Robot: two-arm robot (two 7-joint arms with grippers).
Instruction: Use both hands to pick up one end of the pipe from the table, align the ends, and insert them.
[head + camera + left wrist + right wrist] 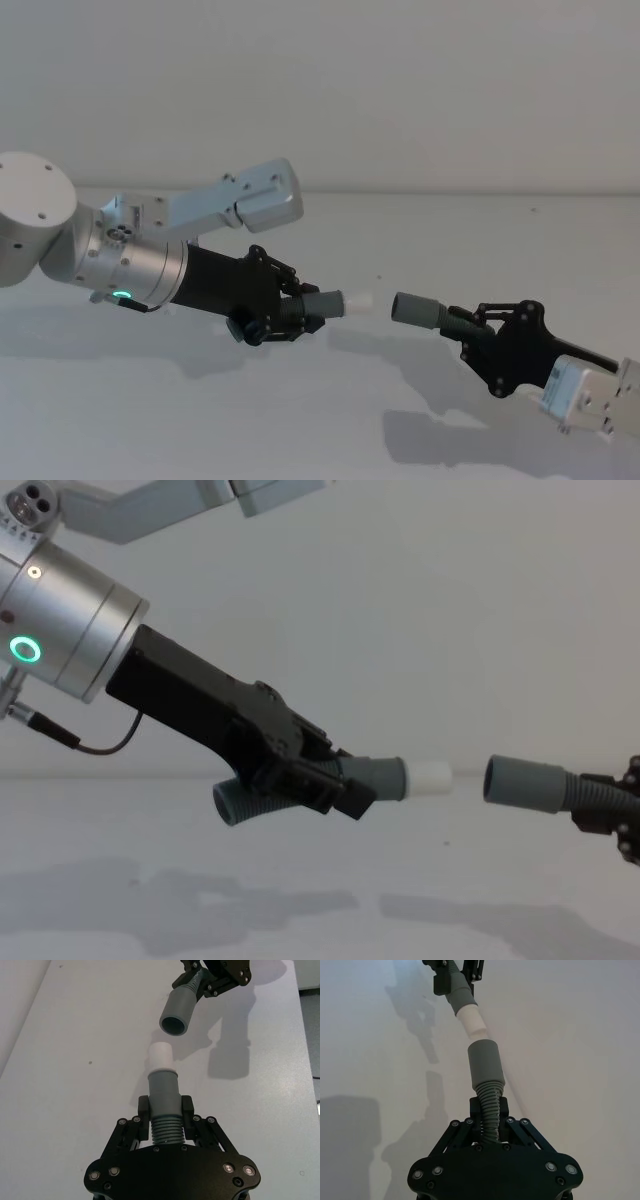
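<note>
With both pieces lifted off the worktop (pixel 330 420) — left gripper (pixel 300 312) clamping the bent tube (pixel 164 1105), right gripper (pixel 478 322) clamping the hose (pixel 487 1105) — their ends (pixel 470 778) face each other just apart, roughly aligned, insertion left.

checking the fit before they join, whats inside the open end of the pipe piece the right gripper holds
The left wrist view looks into the open cuff held by the right gripper: a dark hollow bore with nothing visible at the mouth. Deeper inside is shadowed and cannot be seen.

Right gripper (pixel 628 825) cut off by the chest view's right edge; the hose (pixel 560 786) it grips continues out of sight. Bent tube (pixel 318 303) partly hidden between the left gripper's (pixel 300 310) fingers.
</note>
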